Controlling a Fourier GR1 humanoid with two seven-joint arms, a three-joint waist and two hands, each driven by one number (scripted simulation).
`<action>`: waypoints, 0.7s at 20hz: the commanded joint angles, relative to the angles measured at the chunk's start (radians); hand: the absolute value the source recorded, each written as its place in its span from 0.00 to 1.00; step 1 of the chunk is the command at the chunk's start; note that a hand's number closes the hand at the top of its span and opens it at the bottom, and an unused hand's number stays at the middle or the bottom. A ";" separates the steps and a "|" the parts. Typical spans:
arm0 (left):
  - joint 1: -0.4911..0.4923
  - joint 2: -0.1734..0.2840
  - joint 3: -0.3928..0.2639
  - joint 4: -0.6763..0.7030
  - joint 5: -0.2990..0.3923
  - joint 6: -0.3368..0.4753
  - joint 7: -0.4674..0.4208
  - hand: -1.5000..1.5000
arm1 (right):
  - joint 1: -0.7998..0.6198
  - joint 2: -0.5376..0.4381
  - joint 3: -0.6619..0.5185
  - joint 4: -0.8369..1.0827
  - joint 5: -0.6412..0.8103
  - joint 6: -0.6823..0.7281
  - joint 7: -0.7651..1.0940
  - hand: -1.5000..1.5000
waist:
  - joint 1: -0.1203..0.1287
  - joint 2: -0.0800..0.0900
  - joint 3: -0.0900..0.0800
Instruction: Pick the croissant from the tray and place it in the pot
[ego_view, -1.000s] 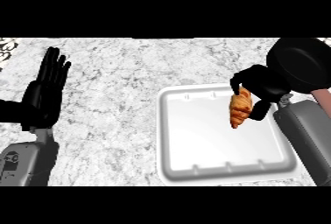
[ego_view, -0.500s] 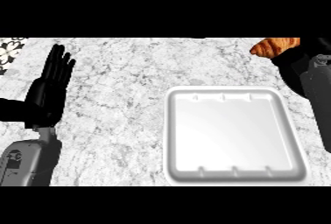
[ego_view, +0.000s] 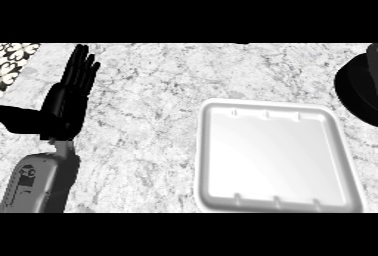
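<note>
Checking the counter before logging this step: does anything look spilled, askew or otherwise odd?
Nothing looks spilled or damaged. The white tray lies flat on the marble counter with nothing on it, and no croissant shows anywhere. A black rounded shape, partly cut off, sits at the right edge. The left hand rests open at left.

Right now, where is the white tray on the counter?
In the head view the white tray lies on the marble counter at the lower right, well apart from the open left hand and just below-left of a black object at the right edge.

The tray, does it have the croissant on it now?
No, the white tray shows only its bare surface, and no croissant appears anywhere in the head view.
</note>
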 joint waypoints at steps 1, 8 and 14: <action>-0.009 -0.027 -0.027 0.020 -0.010 0.004 -0.004 0.50 | -0.107 0.014 0.000 0.100 0.151 -0.019 0.283 1.00 | 0.011 0.004 0.002; 0.009 -0.013 -0.005 0.010 -0.013 0.020 0.019 0.50 | -0.156 0.054 -0.078 0.261 0.227 -0.022 0.376 1.00 | -0.037 -0.020 0.007; 0.028 0.040 0.067 0.028 0.030 -0.015 0.016 0.50 | -0.087 0.049 -0.133 0.265 0.253 -0.136 0.344 1.00 | -0.087 -0.034 0.007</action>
